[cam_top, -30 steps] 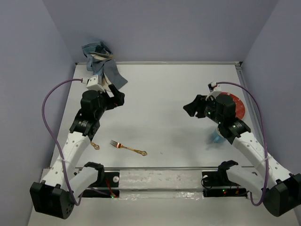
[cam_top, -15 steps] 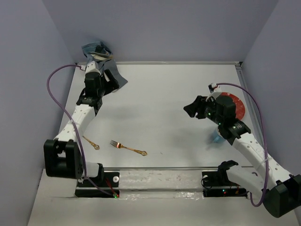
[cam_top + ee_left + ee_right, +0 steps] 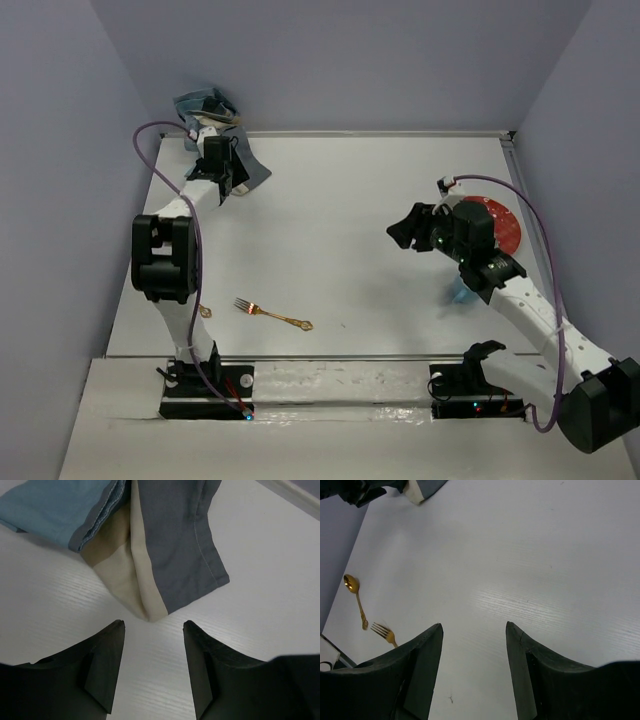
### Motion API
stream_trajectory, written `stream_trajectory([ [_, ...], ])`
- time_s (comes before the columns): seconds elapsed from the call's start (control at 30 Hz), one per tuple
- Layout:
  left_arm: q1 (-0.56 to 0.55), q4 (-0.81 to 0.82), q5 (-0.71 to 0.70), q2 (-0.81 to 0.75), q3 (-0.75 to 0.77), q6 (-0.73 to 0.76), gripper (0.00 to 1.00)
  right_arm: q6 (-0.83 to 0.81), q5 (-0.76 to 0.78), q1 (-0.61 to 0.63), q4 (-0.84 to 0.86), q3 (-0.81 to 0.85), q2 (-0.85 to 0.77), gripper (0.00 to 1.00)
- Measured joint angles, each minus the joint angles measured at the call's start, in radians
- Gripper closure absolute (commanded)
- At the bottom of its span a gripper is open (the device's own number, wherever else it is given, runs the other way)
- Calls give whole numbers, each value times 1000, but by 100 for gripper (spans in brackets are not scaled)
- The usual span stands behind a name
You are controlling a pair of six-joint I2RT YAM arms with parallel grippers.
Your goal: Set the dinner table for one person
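The dinner table [image 3: 330,200] is a wide white top. A crumpled blue, grey and beige cloth placemat [image 3: 250,160] lies in its far left corner. My left gripper [image 3: 228,188] hovers at that cloth, open. In the left wrist view the cloth's beige corner [image 3: 148,611] sits just ahead of the left gripper [image 3: 152,626], with bare table between the jaws. My right gripper [image 3: 403,232] hangs open over the table's right half, and the right wrist view shows the same gripper [image 3: 473,626] holding nothing. A gold fork [image 3: 272,314] and a gold spoon [image 3: 355,597] lie near the front left.
A red plate [image 3: 503,226] rests at the right edge behind my right arm. A pale blue cup [image 3: 461,292] stands partly hidden under that arm. The left arm stretches along the left edge, covering most of the spoon in the top view. Walls close in on three sides.
The left arm has reached farther out and down towards the cloth in the far left corner, and its jaws have narrowed. The right arm has barely moved.
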Motion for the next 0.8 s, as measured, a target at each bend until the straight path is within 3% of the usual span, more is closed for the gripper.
stream_trajectory([
  [0.33,-10,-86,-27,285,258,34,44,5,-15,32,36,-26,53,41],
  [0.4,-13,-107,-29,320,287,39,51,5,-15,41,37,-26,60,42],
  [0.6,-19,-174,-10,406,391,53,88,5,-14,66,46,-26,77,42],
  [0.63,-21,-182,-5,415,409,59,98,5,-14,68,50,-26,83,42],
  [0.8,-42,-190,2,417,415,70,100,8,1,73,77,-26,118,39],
])
